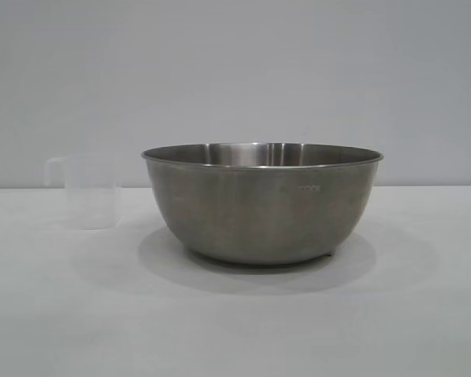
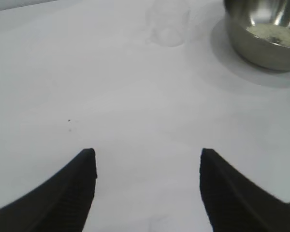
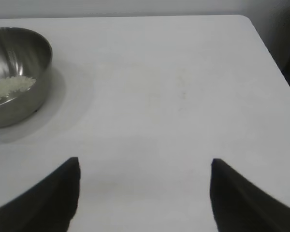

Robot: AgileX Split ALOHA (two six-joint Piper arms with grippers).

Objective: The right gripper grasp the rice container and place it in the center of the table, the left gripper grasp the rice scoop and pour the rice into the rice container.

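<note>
Rice container (image 1: 262, 206) sits mid surface (image 1: 55, 314), rice (image 3: 9, 88) inside. Rice scoop (image 1: 86, 191) upright beside it, seemingly empty. Left gripper (image 2: 147, 157) and right gripper (image 3: 145, 166): fingers apart, holding nothing, well back.

A faint stamped mark is seen on the outer wall of the rice container (image 1: 263, 200), just below the rim; only the letters "COOK" can be made out, the rest being unreadable.
</note>
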